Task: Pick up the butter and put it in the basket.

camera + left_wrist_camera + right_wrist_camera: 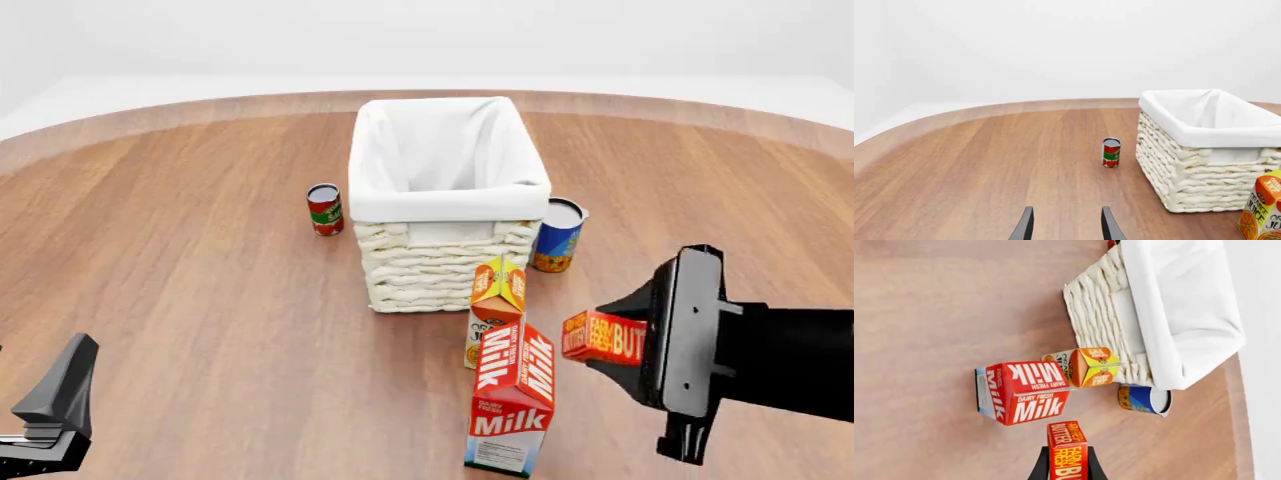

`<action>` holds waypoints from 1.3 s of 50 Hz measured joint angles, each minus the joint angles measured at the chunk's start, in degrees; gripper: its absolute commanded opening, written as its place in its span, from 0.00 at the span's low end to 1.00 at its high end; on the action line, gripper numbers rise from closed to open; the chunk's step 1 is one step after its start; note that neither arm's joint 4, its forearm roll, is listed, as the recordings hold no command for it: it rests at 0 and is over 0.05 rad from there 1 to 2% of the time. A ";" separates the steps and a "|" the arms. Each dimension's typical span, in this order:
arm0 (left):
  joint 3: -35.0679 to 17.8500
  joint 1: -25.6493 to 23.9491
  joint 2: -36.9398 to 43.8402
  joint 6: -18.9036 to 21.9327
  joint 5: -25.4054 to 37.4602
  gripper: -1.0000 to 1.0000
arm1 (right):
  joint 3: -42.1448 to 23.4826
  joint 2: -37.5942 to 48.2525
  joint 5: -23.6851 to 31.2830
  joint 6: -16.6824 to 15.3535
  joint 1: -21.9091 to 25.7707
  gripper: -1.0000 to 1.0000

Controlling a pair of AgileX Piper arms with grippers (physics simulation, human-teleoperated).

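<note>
The butter (603,338) is a small red-orange box, held off the table in my right gripper (627,345), which is shut on it to the right of the milk carton. In the right wrist view the butter (1067,450) sticks out from between the dark fingers (1039,469). The basket (445,200), cream wicker with white lining, stands at the table's middle, further away than the butter; it also shows as basket (1207,150) and basket (1154,310). My left gripper (1066,225) is open with nothing in it, low over bare wood at the front left (54,405).
A red-white milk carton (514,408) and an orange juice carton (494,300) stand between the butter and the basket. A red can (324,209) stands left of the basket and a blue can (558,234) right of it. The wooden table (174,300) has a curved far edge.
</note>
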 measured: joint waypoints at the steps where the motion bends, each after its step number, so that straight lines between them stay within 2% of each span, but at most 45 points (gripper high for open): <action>1: 0.00 0.00 0.00 0.00 0.00 1.00 | -0.62 -0.26 0.15 0.36 0.23 0.00; 24: 0.00 0.00 0.00 0.00 0.00 1.00 | -14.29 -1.69 -1.33 7.07 4.18 0.00; 38: 0.00 0.00 0.00 0.00 0.00 1.00 | -17.78 -1.96 -6.21 12.22 4.81 0.00; 52: 0.00 0.00 0.00 0.00 0.00 1.00 | -22.93 3.44 -9.54 16.33 3.18 0.00; 65: 0.00 0.00 0.00 0.00 0.00 1.00 | -31.33 9.64 -6.79 22.18 4.45 0.00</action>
